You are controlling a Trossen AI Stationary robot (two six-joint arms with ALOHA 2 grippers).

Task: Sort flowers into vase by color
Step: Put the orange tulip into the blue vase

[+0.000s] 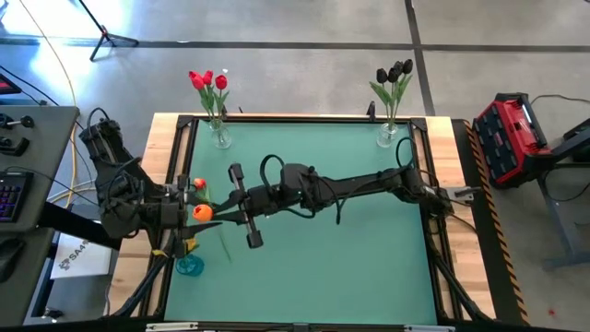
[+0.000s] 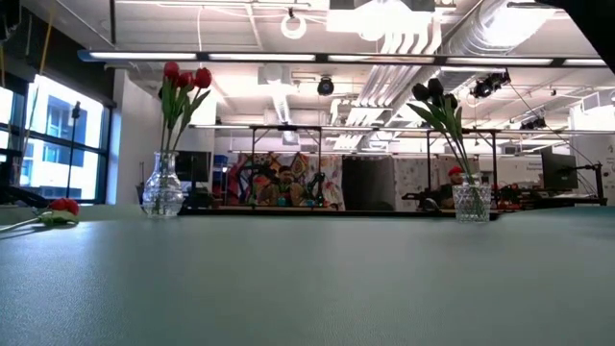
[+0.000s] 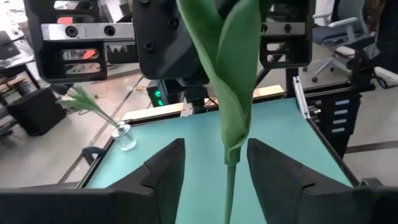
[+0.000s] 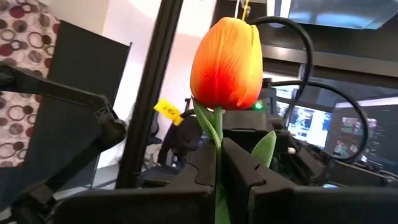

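An orange tulip [image 4: 226,63] is pinched upright in the right gripper [image 4: 217,163] for handover between the left gripper's [image 3: 214,163] spread fingers.

A robotics lab or workshop — exposed ceiling ducts [image 2: 423,43] and strip lights overhead, a polished concrete floor [image 1: 304,28], a computer monitor [image 2: 558,171] on benches behind — a red toolbox [image 1: 514,136] beside the table [image 1: 313,277].

Two vases at table's [image 1: 304,277] far edge: one far left [image 1: 220,136], one far right [image 1: 388,136]. Third vase [image 1: 189,266] near left, beside left arm; it holds a yellow flower.
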